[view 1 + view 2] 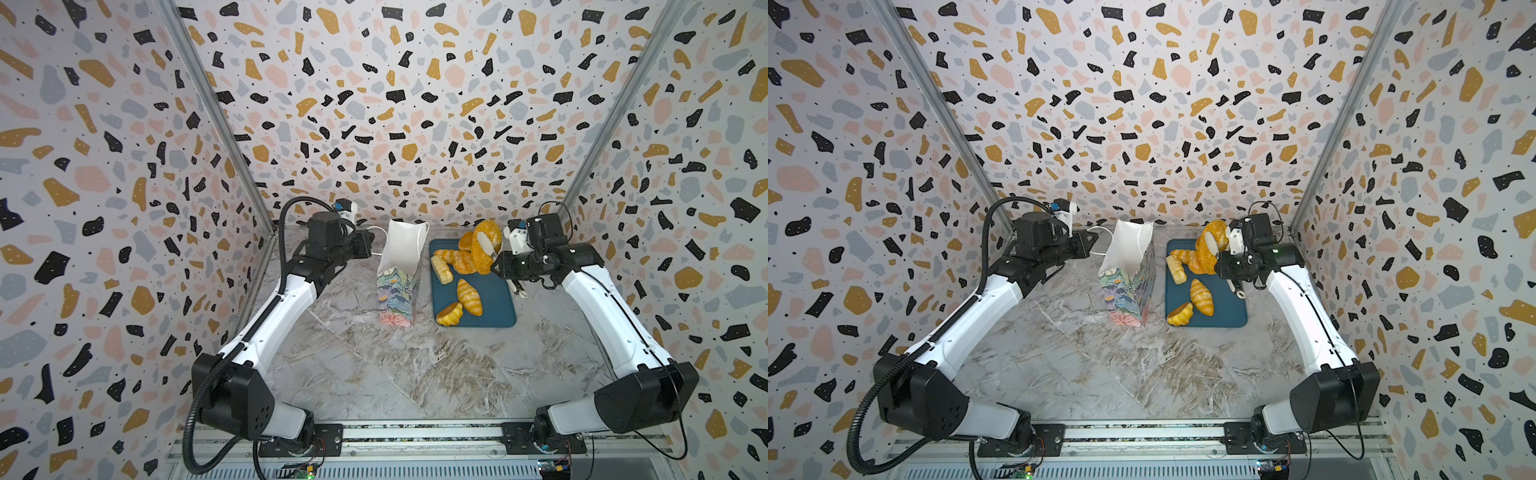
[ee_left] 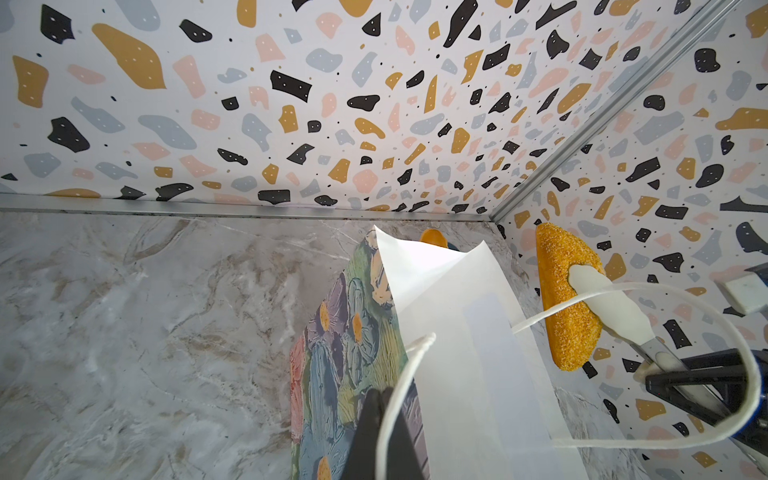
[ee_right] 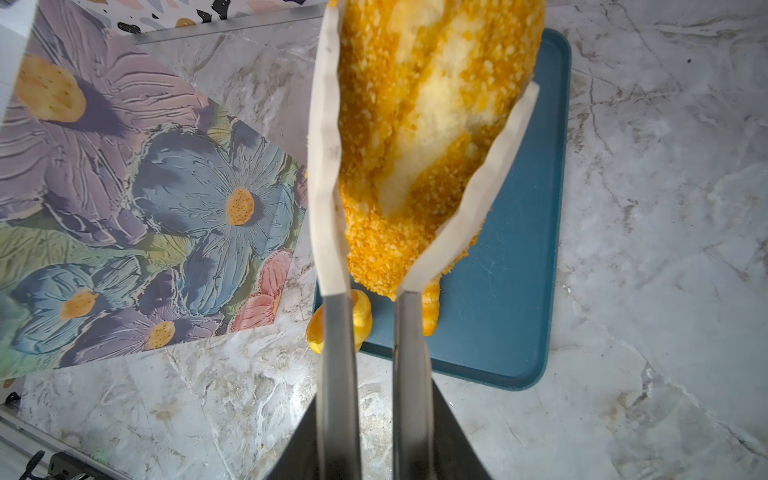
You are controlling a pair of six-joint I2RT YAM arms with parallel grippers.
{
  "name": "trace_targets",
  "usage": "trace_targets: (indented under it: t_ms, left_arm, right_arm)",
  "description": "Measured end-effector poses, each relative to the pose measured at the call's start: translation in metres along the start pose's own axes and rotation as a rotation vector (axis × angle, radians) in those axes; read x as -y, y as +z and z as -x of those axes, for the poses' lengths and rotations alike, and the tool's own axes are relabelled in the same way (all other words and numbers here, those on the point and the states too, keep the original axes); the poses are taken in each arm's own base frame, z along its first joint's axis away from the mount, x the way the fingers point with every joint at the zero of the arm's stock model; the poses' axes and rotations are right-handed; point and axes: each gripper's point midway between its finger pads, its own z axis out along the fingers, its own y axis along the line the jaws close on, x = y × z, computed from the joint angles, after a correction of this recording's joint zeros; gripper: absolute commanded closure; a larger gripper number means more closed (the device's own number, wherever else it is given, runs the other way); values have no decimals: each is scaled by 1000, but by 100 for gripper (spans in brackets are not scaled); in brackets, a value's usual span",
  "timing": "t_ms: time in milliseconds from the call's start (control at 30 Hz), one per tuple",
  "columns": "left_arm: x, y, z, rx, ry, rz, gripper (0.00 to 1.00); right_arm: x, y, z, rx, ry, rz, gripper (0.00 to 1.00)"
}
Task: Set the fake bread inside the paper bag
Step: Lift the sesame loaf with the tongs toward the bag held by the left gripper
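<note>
Right wrist view shows the grip best: the right gripper [image 3: 375, 451] is clamped on metal tongs [image 3: 337, 353], and their white wavy-edged tips [image 3: 326, 124] pinch the crumbed loaf [image 3: 415, 124] on both flanks. This loaf is a long oval, rough with golden crumbs and a pale stripe. It hangs beside the paper bag [image 1: 398, 272], about level with its mouth but not over it, above the teal tray [image 1: 496, 301]. The left gripper [image 2: 380, 436] is closed on the white cord handle [image 2: 397, 374] and holds the bag from the opposite side. The mouth is narrow and the paper looks thin, so I judge the loaf should go in end first, centred over the white lining, and be lowered inside before the tongs let go. A push on the rim would probably fold it. A glossy, ridged croissant [image 1: 469, 296] lies on the tray beside the bag.
</note>
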Motion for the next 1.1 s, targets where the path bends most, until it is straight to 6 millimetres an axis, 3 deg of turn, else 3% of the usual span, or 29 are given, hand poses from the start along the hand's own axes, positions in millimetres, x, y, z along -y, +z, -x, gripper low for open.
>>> trace_targets:
  t_ms: [367, 667, 867, 1100]
  left_arm:
    - [1, 0, 0, 0, -7, -5, 100]
    - [1, 0, -1, -2, -7, -8, 100]
    - [1, 0, -1, -2, -7, -9, 100]
    - [2, 0, -1, -3, -6, -11, 100]
  right_arm:
    - [-20, -8, 12, 42, -15, 42, 75]
    - [-68, -44, 44, 160, -91, 124, 75]
    - [-89, -63, 62, 222, -125, 162, 76]
    - [-107, -60, 70, 227, -148, 185, 77]
